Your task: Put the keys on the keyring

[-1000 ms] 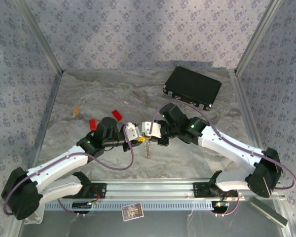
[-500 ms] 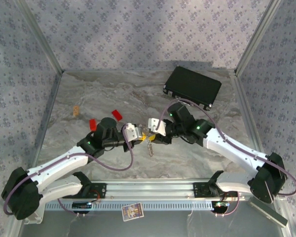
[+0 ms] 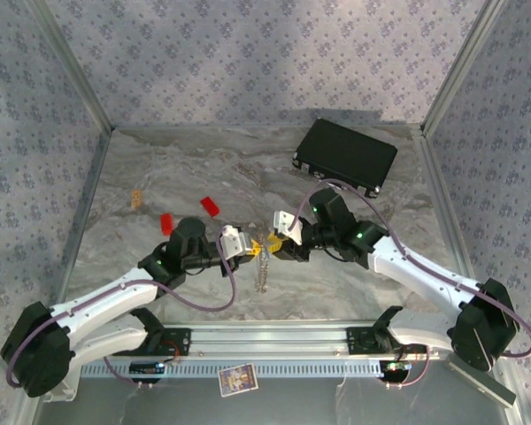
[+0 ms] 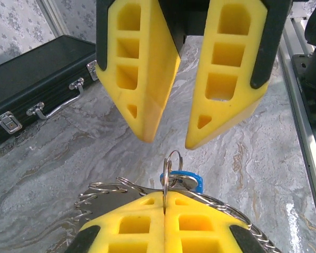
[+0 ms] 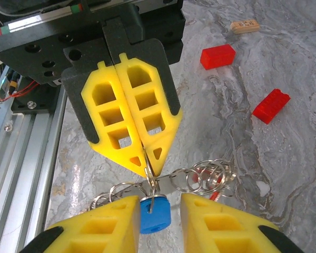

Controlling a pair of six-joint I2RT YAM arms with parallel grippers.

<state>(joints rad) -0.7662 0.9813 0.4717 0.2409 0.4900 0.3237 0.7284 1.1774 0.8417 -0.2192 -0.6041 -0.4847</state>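
My left gripper (image 3: 253, 249) (image 4: 164, 196) is shut on a thin wire loop of the keyring (image 4: 102, 188), a pale chain of metal loops that hangs below it above the table (image 3: 264, 270). The blue key (image 5: 154, 213) dangles from that pinched loop. My right gripper (image 5: 159, 204) (image 3: 276, 243) faces the left one tip to tip. It is open, and the blue head sits between its fingers (image 5: 102, 226) with a small gap on each side. A sliver of the red-orange key (image 5: 217, 196) shows behind a cluster of loops (image 5: 205, 176).
A black latched case (image 3: 345, 157) lies at the back right. Two red bricks (image 3: 211, 205) (image 3: 166, 221) and a small wooden tile (image 3: 136, 197) lie left of the grippers. The metal rail (image 3: 274, 338) runs along the near edge, with a card (image 3: 237, 379) below it.
The right gripper has opened and drawn back a little to the right. The left gripper has closed fully on the loop and barely moved. The chain still hangs between them.
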